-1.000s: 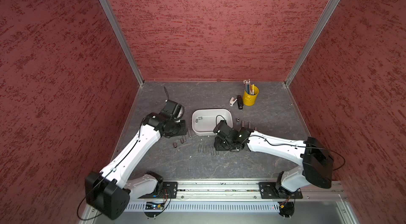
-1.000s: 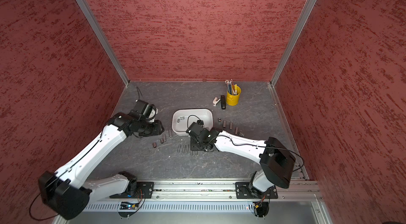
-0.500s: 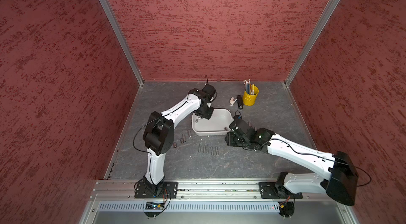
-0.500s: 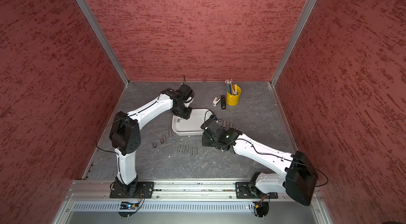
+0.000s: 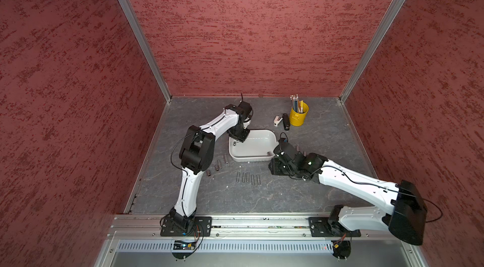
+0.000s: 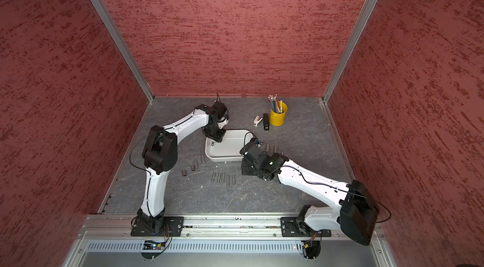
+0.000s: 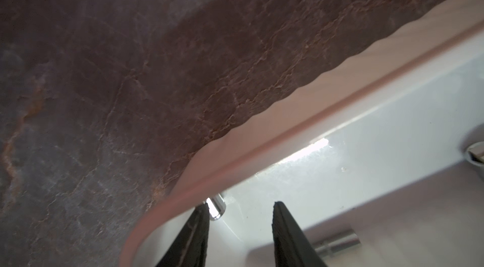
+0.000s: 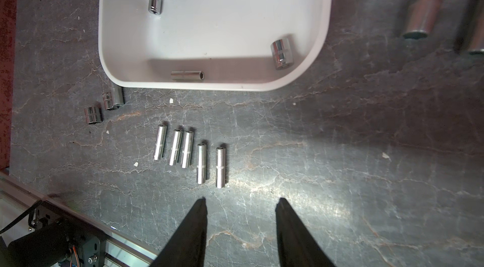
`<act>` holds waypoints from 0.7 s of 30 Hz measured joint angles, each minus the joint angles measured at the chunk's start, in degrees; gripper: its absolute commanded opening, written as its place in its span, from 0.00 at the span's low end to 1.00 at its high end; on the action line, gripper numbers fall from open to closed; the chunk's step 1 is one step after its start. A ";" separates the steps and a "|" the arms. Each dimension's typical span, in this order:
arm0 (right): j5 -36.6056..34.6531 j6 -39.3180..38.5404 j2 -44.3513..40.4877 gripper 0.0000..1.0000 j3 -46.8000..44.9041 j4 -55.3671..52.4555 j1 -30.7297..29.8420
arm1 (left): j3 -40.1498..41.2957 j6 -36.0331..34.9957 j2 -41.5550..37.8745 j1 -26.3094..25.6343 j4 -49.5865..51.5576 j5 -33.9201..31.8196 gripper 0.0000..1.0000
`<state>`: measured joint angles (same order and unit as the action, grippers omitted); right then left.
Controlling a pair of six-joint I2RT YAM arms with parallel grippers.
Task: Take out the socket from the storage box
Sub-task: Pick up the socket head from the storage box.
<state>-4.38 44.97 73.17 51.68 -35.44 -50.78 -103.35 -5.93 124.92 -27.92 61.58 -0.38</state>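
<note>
The white storage box (image 5: 248, 158) (image 6: 222, 158) sits mid-table. My left gripper (image 5: 239, 138) (image 6: 216, 138) (image 7: 241, 205) reaches down into its far left corner, open. A small chrome socket (image 7: 217, 206) lies against one finger, not clamped, and another socket (image 7: 337, 243) lies beside the other finger. In the right wrist view the box (image 8: 209, 86) holds several sockets, among them a long one (image 8: 187, 75) by the near wall and a stubby one (image 8: 281, 53). My right gripper (image 5: 276, 170) (image 8: 241, 200) hangs open and empty over bare table in front of the box.
A row of long sockets (image 8: 188, 153) (image 5: 248, 178) lies in front of the box, with short ones (image 8: 93, 115) to its left and big ones (image 8: 424, 9) to its right. A yellow pencil bucket (image 5: 298, 116) and a stapler (image 5: 286, 121) stand at the back.
My left arm swung from the table's left side over to the box's far left corner. My right arm drew back from the box's front toward the right.
</note>
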 measured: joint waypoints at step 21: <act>1.53 -0.48 1.64 0.46 0.00 0.02 0.02 | -1.16 -0.76 2.60 0.87 -1.62 0.72 0.39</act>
<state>-2.85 44.49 74.81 51.68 -35.42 -50.76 -104.51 -6.70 127.52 -27.05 59.96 0.34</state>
